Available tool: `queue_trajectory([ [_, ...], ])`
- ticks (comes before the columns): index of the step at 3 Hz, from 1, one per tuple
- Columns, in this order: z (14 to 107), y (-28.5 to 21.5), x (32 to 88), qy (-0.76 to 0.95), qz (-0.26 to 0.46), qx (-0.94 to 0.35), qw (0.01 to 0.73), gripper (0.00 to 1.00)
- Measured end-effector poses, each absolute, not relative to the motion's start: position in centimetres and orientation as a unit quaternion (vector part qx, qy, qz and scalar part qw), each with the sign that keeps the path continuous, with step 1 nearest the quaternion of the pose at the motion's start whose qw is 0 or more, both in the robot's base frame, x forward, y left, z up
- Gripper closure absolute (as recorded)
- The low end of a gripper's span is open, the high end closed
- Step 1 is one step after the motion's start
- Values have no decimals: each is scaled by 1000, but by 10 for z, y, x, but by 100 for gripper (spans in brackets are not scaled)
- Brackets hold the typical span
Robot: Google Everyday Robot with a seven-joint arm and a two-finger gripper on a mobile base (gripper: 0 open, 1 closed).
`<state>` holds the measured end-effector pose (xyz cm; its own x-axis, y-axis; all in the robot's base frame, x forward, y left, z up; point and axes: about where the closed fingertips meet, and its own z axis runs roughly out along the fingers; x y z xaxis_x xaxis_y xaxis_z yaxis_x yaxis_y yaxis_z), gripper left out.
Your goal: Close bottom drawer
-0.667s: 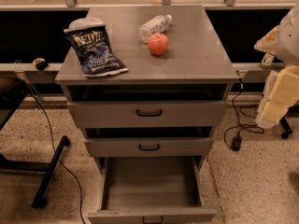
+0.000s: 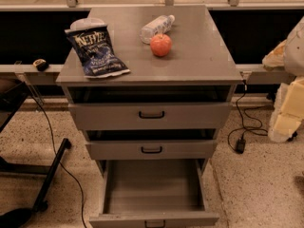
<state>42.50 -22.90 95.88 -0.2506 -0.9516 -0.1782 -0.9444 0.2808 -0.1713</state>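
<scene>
The bottom drawer (image 2: 152, 189) of the grey cabinet is pulled far out and its plain grey box is empty. Its front (image 2: 118, 220) with a small black handle (image 2: 155, 223) lies at the lower edge of the view. The middle drawer (image 2: 190, 149) and the top drawer (image 2: 199, 114) stand slightly out, each with a dark gap above it. My gripper (image 2: 287, 115) is the cream-coloured part at the right edge, to the right of the cabinet at drawer height and apart from it.
On the cabinet top (image 2: 199, 56) lie a blue chip bag (image 2: 95, 51), a red apple (image 2: 161, 45) and a plastic bottle (image 2: 156, 26). A black cable and plug (image 2: 240, 144) lie on the floor at the right. A black stand leg (image 2: 52, 172) is at the left.
The cream arm at the right edge has shifted slightly downward. The three drawers and the things on top have not moved.
</scene>
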Motion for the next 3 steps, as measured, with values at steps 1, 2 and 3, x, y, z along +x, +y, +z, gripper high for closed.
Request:
queue_trajectory([
  [1,954,-216,387,780,-13,-611,135,0],
  [2,929,-234,363,800,-18,-586,127,0],
  [3,915,-230,371,802,6,-582,133,0],
])
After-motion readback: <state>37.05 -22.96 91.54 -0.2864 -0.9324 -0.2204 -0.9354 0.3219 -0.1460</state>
